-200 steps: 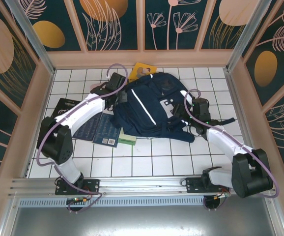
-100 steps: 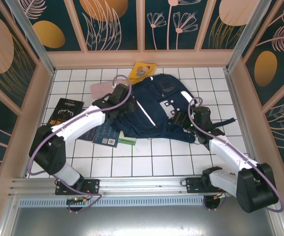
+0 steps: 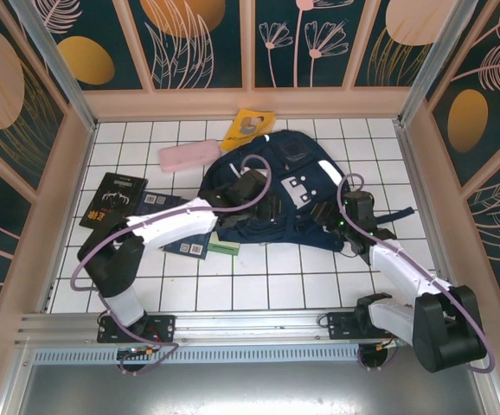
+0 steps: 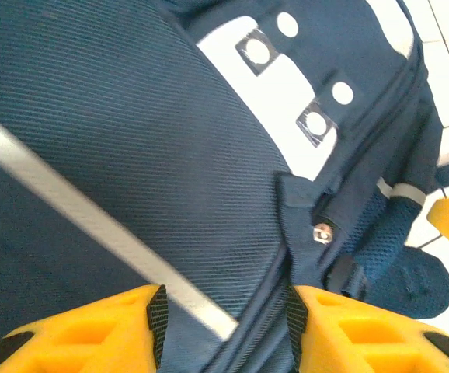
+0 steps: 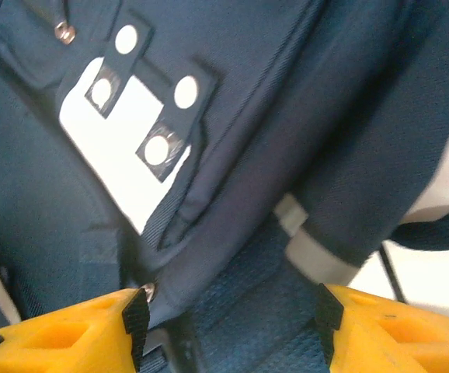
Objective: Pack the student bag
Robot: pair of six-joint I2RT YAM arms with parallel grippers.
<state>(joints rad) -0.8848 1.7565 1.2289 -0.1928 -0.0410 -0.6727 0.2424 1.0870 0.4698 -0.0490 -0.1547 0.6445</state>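
The navy student bag (image 3: pixel 289 164) lies flat on the white tiles at the back centre, white stripes and a white snap patch (image 3: pixel 298 185) facing up. My left gripper (image 3: pixel 267 201) reaches across the bag's front panel. In the left wrist view it (image 4: pixel 224 330) is open just over the bag (image 4: pixel 131 132), a white stripe (image 4: pixel 92 217) and a seam between its yellow fingers (image 4: pixel 85 334). My right gripper (image 3: pixel 324 213) sits at the bag's right side. It (image 5: pixel 228 326) is open around blue mesh and a strap of the bag (image 5: pixel 240 155), gripping nothing.
A pink pencil case (image 3: pixel 189 156) lies left of the bag, a yellow item (image 3: pixel 248 127) behind it. A black book (image 3: pixel 112 197) is at the far left. Blue books (image 3: pixel 176 229) and a green book (image 3: pixel 224 247) poke out by the bag's near-left edge. Walls enclose the table.
My left arm has swung right, from the bag's left edge onto its front panel, uncovering the pink pencil case. The right gripper has shifted slightly nearer along the bag's right side.
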